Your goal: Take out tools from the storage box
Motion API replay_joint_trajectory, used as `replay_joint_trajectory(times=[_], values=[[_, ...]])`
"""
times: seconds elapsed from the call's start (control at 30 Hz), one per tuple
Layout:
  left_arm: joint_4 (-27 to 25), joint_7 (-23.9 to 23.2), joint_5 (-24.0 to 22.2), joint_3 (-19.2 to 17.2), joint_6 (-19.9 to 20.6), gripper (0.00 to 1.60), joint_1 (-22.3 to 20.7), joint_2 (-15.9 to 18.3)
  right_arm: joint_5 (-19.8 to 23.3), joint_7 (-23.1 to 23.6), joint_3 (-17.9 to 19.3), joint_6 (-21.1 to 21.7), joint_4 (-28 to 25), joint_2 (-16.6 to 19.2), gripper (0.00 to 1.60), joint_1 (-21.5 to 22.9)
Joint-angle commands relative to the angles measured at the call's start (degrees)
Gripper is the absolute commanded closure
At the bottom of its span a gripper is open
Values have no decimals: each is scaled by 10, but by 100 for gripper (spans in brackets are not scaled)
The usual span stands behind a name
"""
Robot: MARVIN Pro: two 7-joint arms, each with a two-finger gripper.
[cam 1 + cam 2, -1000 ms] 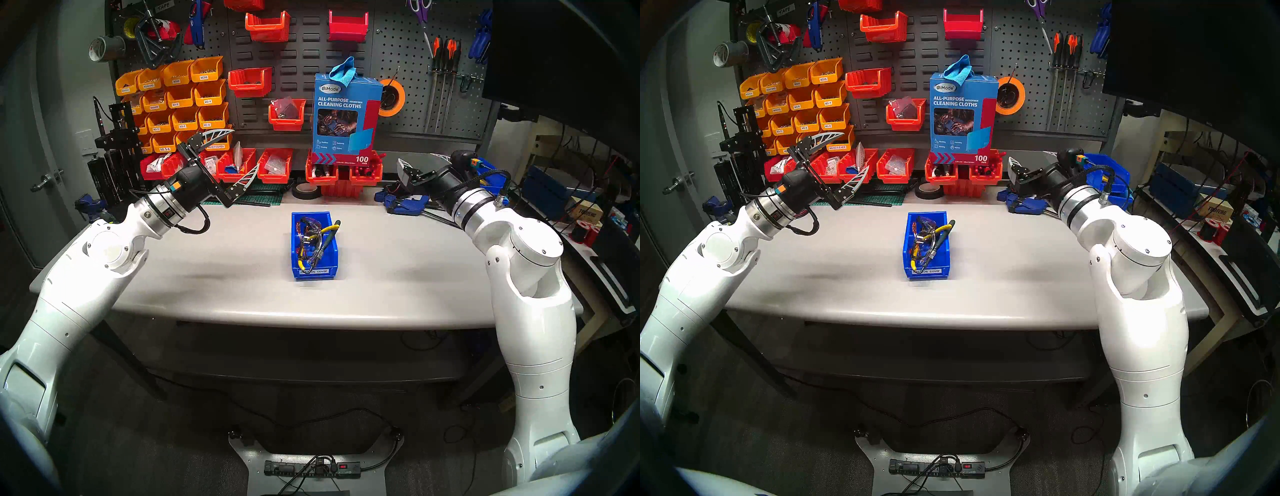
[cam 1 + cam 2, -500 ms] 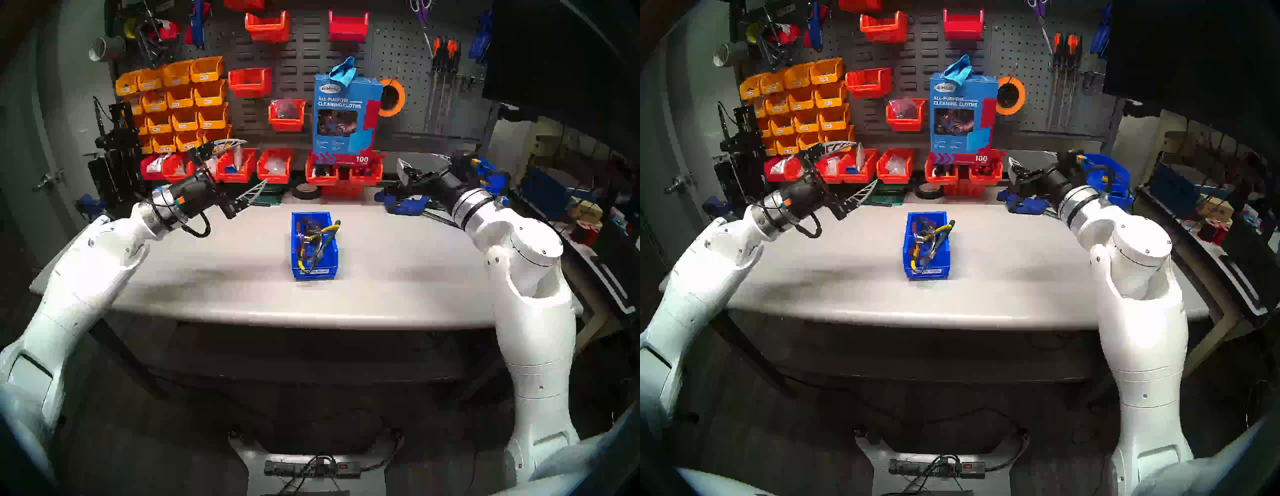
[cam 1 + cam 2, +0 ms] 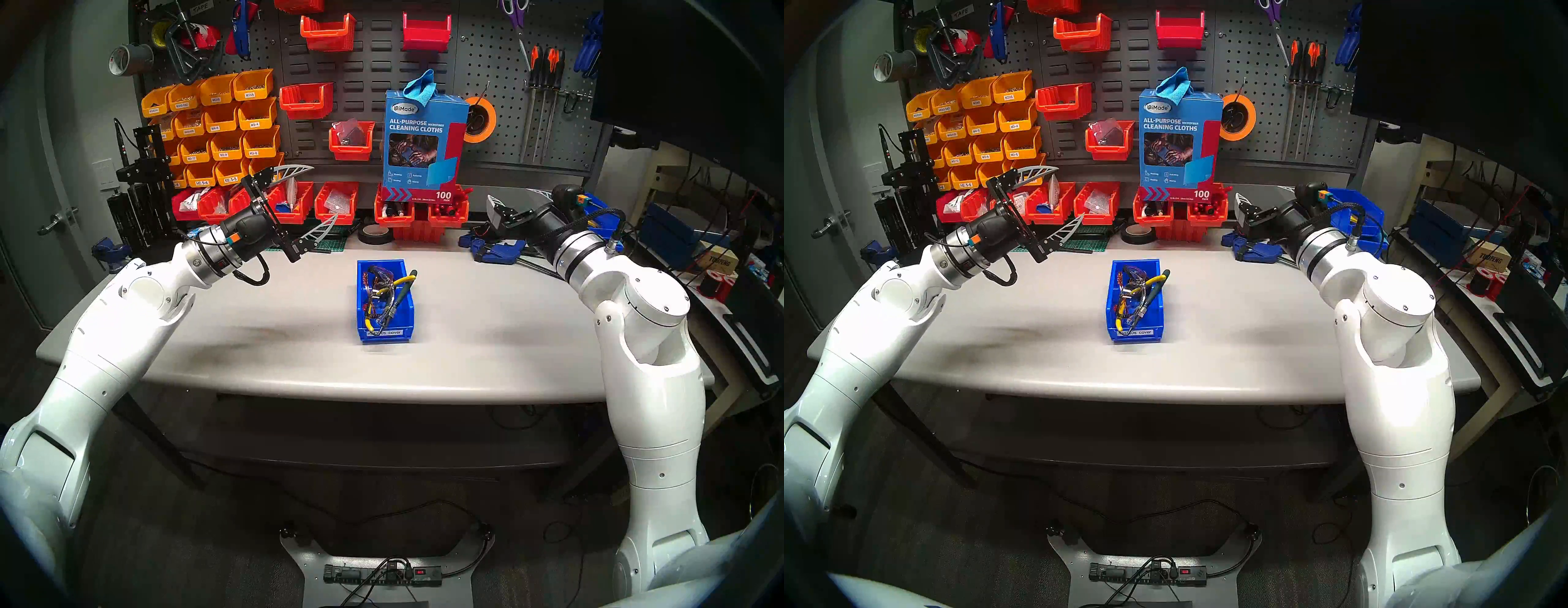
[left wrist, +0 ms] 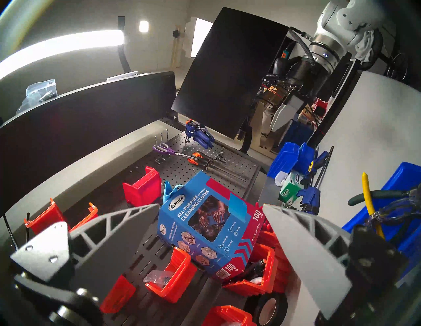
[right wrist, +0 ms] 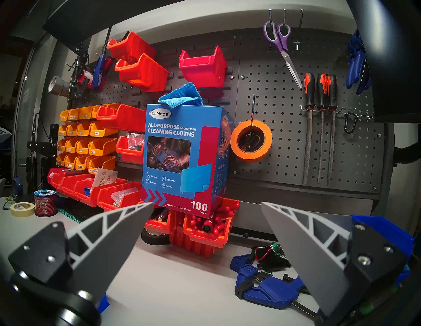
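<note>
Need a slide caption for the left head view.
Both grippers, left and right, open and raised; tools still in the blue storage box.

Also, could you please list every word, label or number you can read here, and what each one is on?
"UiMade", "ALL-PURPOSE MICROFIBER CLEANING CLOTHS", "100 PACK": cleaning cloths box.
"SHOP TOWELS": the box's side.
"cover": white label on the blue storage box; its first word is unreadable.
"TAPE": pegboard tag.
"M3X6", "M2.5-6": yellow bins.

Workshop; tool pegboard (image 3: 530,85), parts bins (image 3: 220,123)
</note>
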Motion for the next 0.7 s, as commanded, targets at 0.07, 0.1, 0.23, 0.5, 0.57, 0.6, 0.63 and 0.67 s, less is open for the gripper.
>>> replay_joint_trajectory(times=[0.07, 0.1, 0.23, 0.5, 0.57, 0.6, 0.63, 0.67], values=[[-4, 1, -6, -7, -1, 0, -12, 0, 0, 0, 2, 1, -7, 0, 0, 5], [-4, 1, -6, -7, -1, 0, -12, 0, -1, 0, 2, 1, -7, 0, 0, 5], [-12, 2, 38, -12, -32, 0, 30, 31, -2, 1, 2, 1, -7, -1, 0, 5], [-19, 4, 72, -23, -69, 0, 67, 57, -3, 3, 3, 2, -7, -2, 0, 5], [-22, 6, 91, -29, -69, 0, 71, 58, -4, 3, 3, 2, -7, -3, 0, 5], [-22, 7, 99, -31, -69, 0, 71, 56, -4, 3, 3, 2, -7, -3, 0, 5], [-21, 9, 105, -33, -69, 0, 71, 54, -4, 4, 4, 2, -7, -3, 0, 5], [-19, 12, 123, -35, -69, 0, 67, 47, -5, 4, 4, 3, -7, -4, 0, 5]])
